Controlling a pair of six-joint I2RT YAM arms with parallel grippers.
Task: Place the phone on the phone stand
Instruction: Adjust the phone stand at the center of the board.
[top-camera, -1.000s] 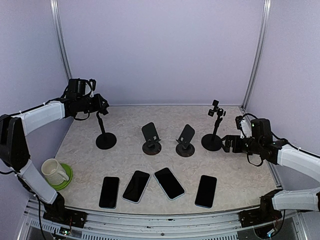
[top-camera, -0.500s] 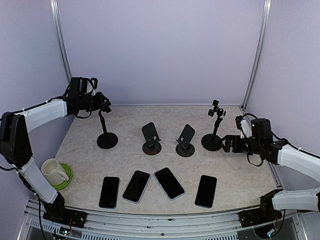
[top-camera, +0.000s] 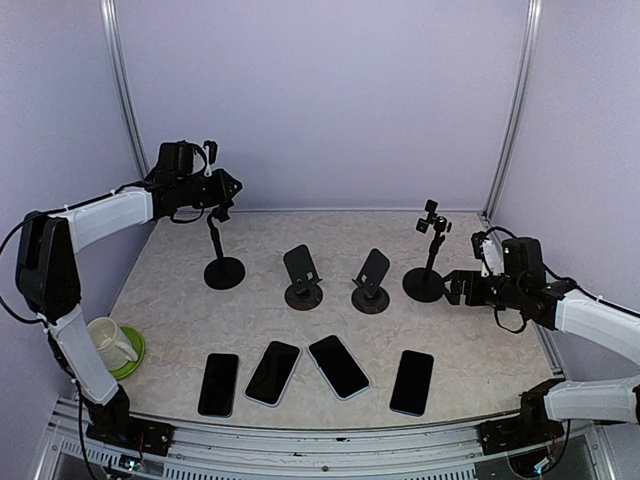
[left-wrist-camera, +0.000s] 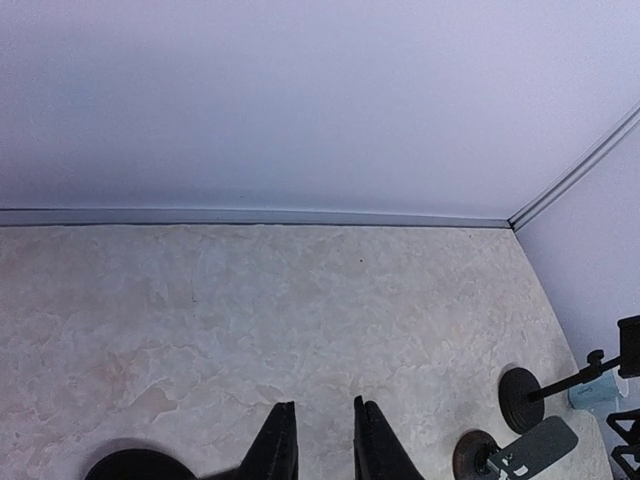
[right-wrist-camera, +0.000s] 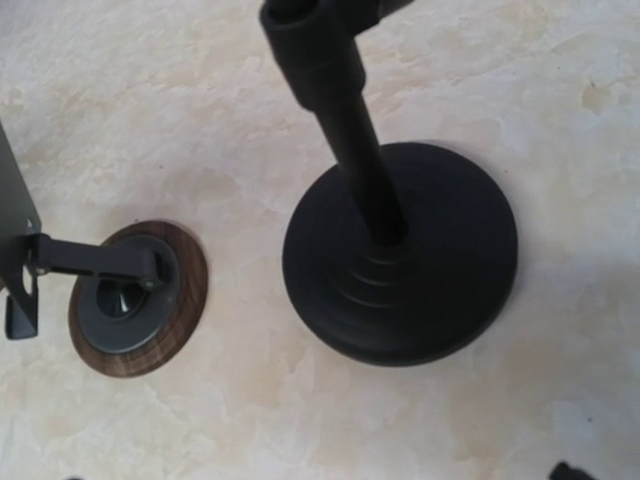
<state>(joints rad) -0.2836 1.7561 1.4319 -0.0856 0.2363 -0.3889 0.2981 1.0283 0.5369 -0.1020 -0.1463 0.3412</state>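
Note:
Several dark phones lie face up in a row near the front edge, the leftmost phone (top-camera: 218, 384) nearest the left arm and the rightmost phone (top-camera: 412, 382) nearest the right arm. My left gripper (top-camera: 226, 192) is shut on the top of a thin black pole stand (top-camera: 222, 268) at the back left. In the left wrist view its fingers (left-wrist-camera: 279, 445) stand narrowly apart above the stand's base (left-wrist-camera: 135, 466). My right gripper (top-camera: 457, 286) is open beside the round base of a tall clamp stand (top-camera: 428, 270) (right-wrist-camera: 400, 255). Its fingers barely show in the right wrist view.
Two tilted plate stands (top-camera: 303, 276) (top-camera: 371, 281) stand mid-table; one has a wooden-rimmed base (right-wrist-camera: 135, 298). A cream mug (top-camera: 104, 341) on a green saucer (top-camera: 130, 358) sits at the front left. Walls close the back and sides.
My left gripper has moved right and slightly back, taking the pole stand with it; the base slid right. The right arm has not moved.

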